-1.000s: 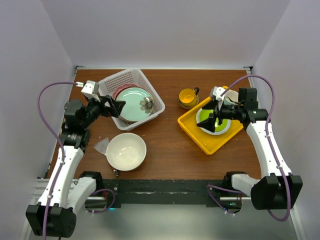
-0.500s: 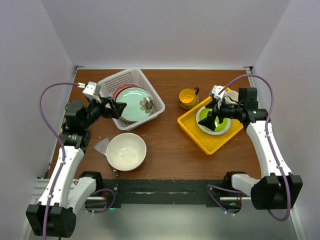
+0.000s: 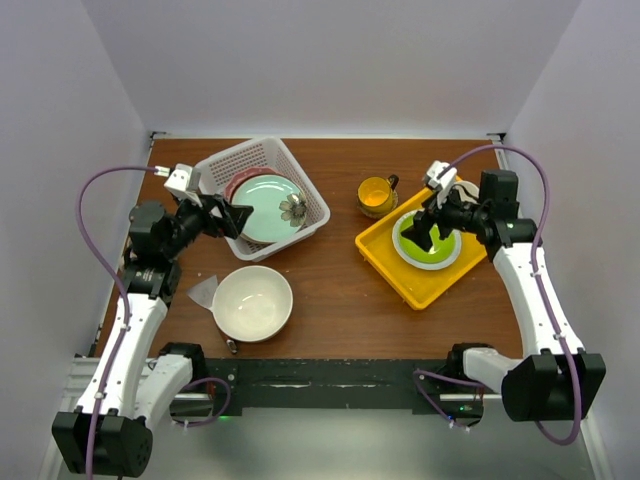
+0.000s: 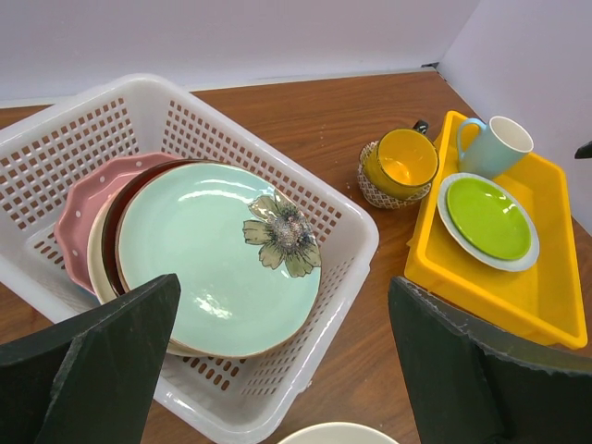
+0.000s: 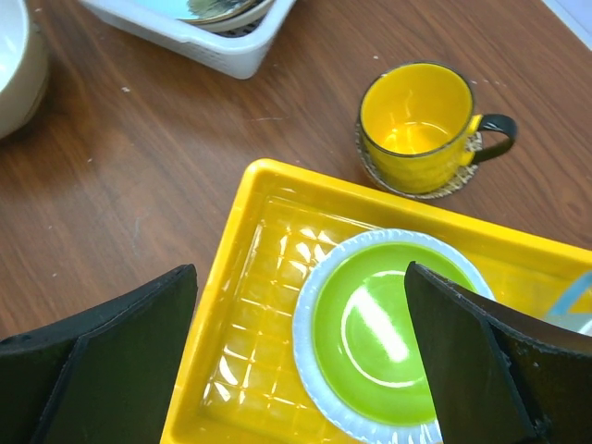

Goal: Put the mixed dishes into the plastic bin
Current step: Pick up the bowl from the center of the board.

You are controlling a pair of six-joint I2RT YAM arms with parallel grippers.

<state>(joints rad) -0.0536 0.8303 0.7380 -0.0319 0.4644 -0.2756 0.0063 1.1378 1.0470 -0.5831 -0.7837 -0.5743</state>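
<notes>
Top: right tool (image 3: 425,235), jaws wide & empty, was shifted slightly over yellow tray (image 3: 390,268), right of plastic bin (image 3: 225,163); left tool (image 3: 235,217), released, unmoved at bin's left edge.
Left wrist: stacked plates (image 4: 217,254) seen inside bin.
Right wrist: yellow mug (image 5: 421,125), outside bin to its right, judged still to be binned.

In the plastic bin (image 4: 65,166), the mint flower plate (image 4: 217,259) hides all but the pink dotted plate's (image 4: 79,213) edge; beside the bin, the large cream bowl (image 4: 338,433) is cropped.
</notes>
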